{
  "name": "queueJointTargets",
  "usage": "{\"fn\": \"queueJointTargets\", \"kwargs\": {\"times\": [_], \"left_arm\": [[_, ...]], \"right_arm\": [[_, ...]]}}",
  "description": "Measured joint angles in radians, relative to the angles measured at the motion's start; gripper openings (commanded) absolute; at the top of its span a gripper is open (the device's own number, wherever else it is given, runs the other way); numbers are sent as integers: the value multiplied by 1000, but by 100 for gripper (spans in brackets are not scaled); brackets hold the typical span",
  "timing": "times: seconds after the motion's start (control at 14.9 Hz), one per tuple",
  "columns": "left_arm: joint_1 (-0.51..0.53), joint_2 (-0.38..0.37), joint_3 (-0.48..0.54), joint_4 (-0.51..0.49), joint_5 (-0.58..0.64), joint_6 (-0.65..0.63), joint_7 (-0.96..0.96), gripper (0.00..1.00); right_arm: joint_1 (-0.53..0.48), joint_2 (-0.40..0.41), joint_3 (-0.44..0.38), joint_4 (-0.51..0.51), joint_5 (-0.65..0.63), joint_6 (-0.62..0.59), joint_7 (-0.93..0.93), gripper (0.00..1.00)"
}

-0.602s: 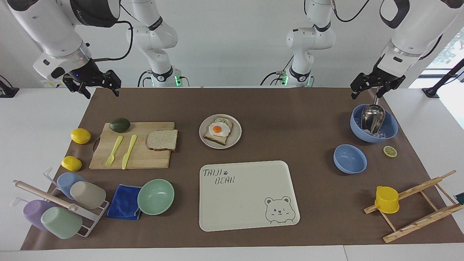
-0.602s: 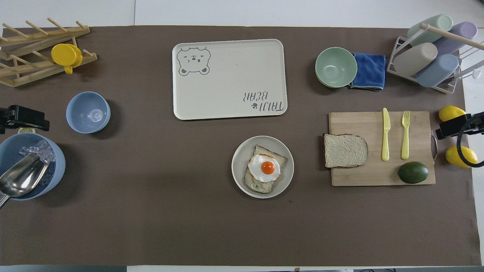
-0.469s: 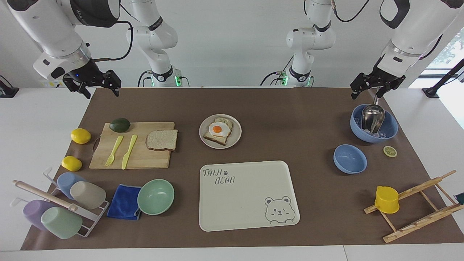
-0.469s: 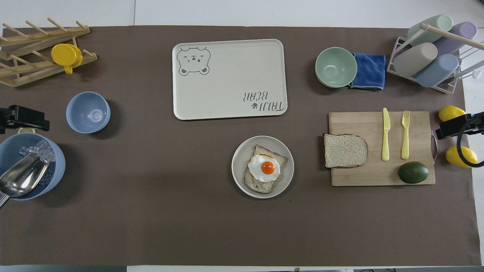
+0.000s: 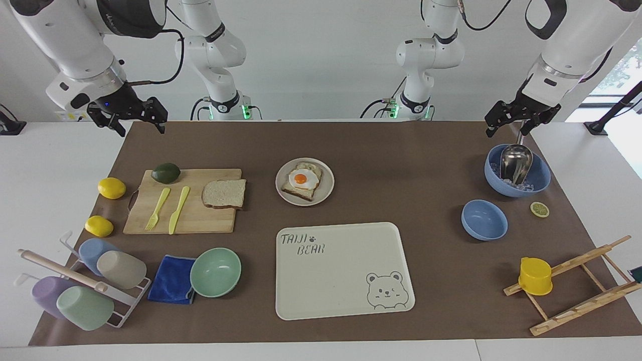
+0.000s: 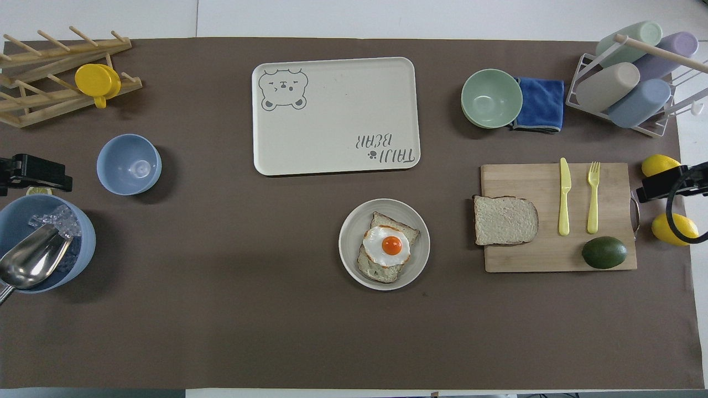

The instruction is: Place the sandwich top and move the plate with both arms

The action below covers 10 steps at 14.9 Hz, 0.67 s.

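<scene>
The sandwich top (image 5: 224, 194) is a plain bread slice lying on the wooden cutting board (image 5: 200, 220); it also shows in the overhead view (image 6: 505, 220). The round beige plate (image 5: 328, 183) sits mid-table and carries a toast slice with a fried egg (image 5: 302, 180); the plate (image 6: 348, 249) also shows from above. My right gripper (image 5: 142, 131) hangs open and empty over the middle of the mat's edge at the right arm's end, just beside the board. My left gripper (image 5: 505, 133) hangs open and empty over the table beside the ice bowl (image 5: 539, 178).
The bear tray (image 5: 346, 301) lies farther from the robots than the plate. The board holds an avocado (image 5: 166, 173), a yellow fork and a knife. Two lemons, a cup rack (image 5: 80, 286), blue cloth, mint bowl (image 5: 215, 272), small blue bowl (image 5: 484, 219) and wooden rack stand around.
</scene>
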Motion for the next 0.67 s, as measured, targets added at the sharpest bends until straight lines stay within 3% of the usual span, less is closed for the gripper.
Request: {"fn": "queueJointTargets", "kwargs": {"times": [0.33,0.67], "left_arm": [[0,0,0,0,0,0,0,100],[0,0,0,0,0,0,0,100]], "right_arm": [[23,-4,16,-78,-102,95,-1,100],[183,71,25,-132,-289,136,116,100]]}}
